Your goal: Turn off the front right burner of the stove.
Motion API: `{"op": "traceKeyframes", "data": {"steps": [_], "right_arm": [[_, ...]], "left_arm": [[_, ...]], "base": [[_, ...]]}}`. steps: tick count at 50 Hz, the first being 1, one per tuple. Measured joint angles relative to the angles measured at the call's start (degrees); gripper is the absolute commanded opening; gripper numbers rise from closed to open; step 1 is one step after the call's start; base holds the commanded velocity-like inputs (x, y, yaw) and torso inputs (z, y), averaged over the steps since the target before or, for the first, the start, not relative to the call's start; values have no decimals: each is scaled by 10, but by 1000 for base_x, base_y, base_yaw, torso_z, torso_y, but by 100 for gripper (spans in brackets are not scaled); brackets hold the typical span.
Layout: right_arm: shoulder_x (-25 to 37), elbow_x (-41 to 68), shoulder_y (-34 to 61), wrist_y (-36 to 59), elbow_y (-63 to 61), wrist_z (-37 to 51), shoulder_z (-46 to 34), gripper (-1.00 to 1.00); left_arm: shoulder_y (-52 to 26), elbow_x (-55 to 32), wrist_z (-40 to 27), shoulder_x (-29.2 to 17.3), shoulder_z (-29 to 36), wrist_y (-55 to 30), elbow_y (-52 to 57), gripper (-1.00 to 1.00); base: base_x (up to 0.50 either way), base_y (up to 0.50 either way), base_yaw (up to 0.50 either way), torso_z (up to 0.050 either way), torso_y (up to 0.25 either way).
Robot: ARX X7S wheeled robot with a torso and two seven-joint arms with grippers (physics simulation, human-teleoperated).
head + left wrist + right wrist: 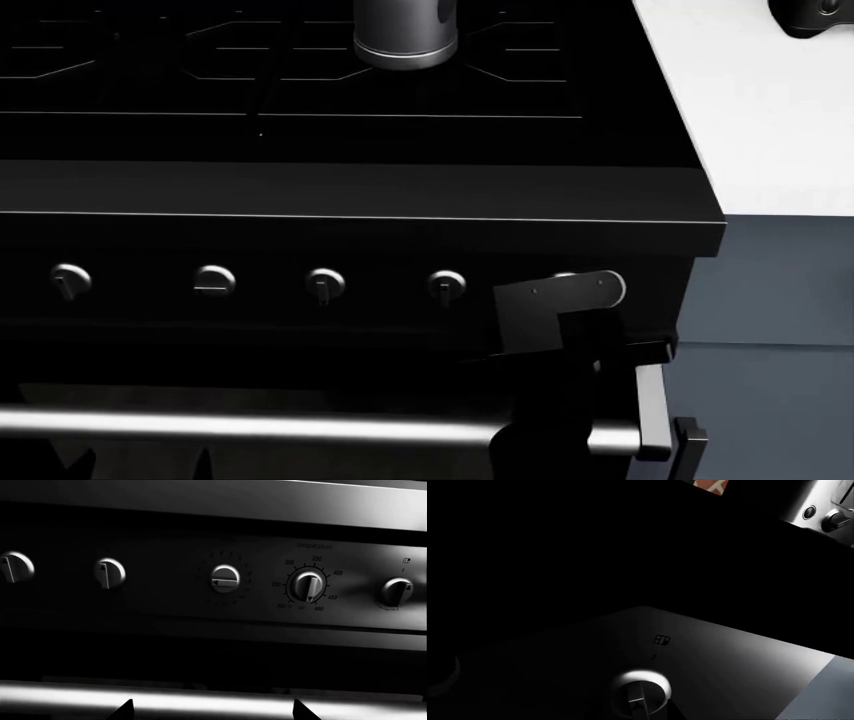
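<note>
The stove fills most of the head view, its long axis running across the picture, front panel facing the camera. On this panel 5 round silver knobs stand in 1 row above the oven bar handle. The rightmost knob is almost hidden behind the right gripper, which sits just in front of it; I cannot tell if its fingers are spread or pressed together. In the left wrist view the temperature knob points down, the middle knob points sideways. 1 metal pot stands on the grates. Of the left gripper only the fingertips are seen, apart, near the oven handle.
</note>
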Motion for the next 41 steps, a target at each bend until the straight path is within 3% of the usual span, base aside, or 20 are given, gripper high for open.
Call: {"op": "traceKeyframes", "data": {"steps": [7,23,41], "right_arm": [[0,6,-5,7,-16,-12,21,-100],[10,82,-35,118,-147,-75,96,-100],[30,168,-39,192,-204,-123,127,-100]], "left_arm": [[0,-1,-1,-1,1,0,1,100],[-2,-6,-2,-4,4,2,-2,100],[-2,-9,-5,-6,7,3,-3,100]], "base": [[23,-2,4,-1,0],[25,-3,4,-2,0],[24,-1,8,-3,0]]}}
